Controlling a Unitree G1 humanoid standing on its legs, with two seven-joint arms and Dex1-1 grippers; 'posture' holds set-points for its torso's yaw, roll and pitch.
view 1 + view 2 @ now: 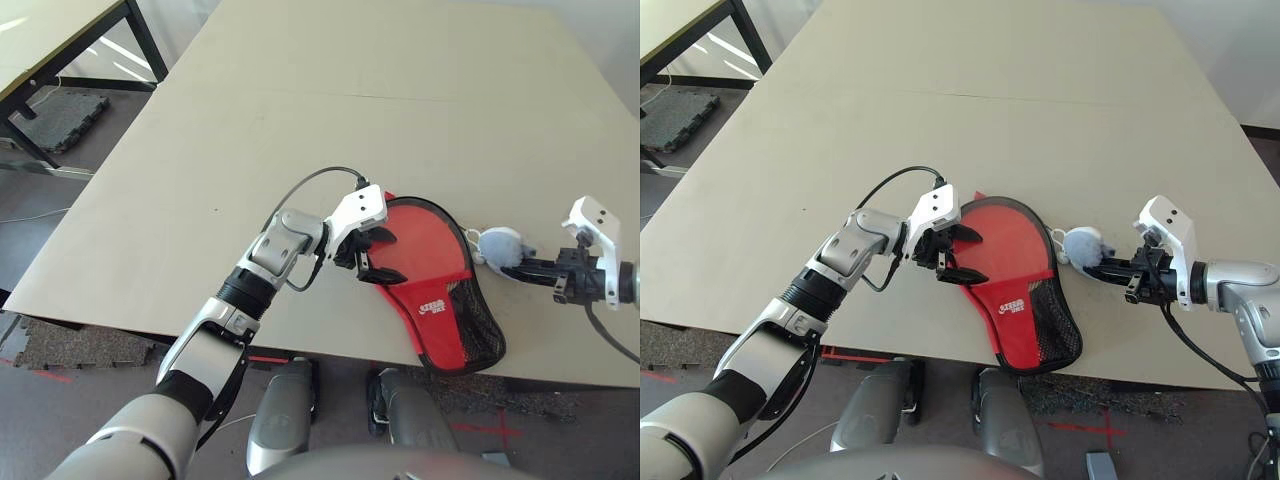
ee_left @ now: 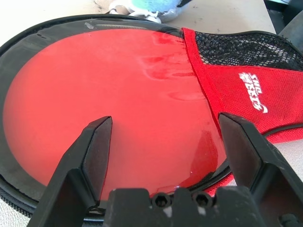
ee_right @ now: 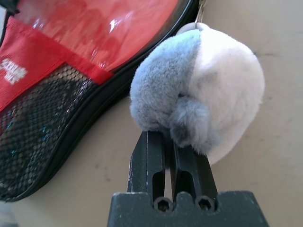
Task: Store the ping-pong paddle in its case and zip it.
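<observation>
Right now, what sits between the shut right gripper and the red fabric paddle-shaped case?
A grey-white plush ball, touching the right gripper and the case, per right eye view.

Right gripper (image 3: pixel 171 142) fingertips buried under the grey-white plush ball (image 3: pixel 203 90), red paddle in the case (image 1: pixel 435 285) seen through its clear window, white logo (image 1: pixel 434 308) lettering too small to read, case cut off by the left wrist view's edges

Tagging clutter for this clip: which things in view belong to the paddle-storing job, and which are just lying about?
Job in hand:
- case, red side up, with the red paddle inside
- left end effector, open over the case's round part
- right end effector, shut on the plush ball
- plush ball, grey-white, apparently ringed to the case's rim

Lying about:
- side table
- black floor mat
</observation>
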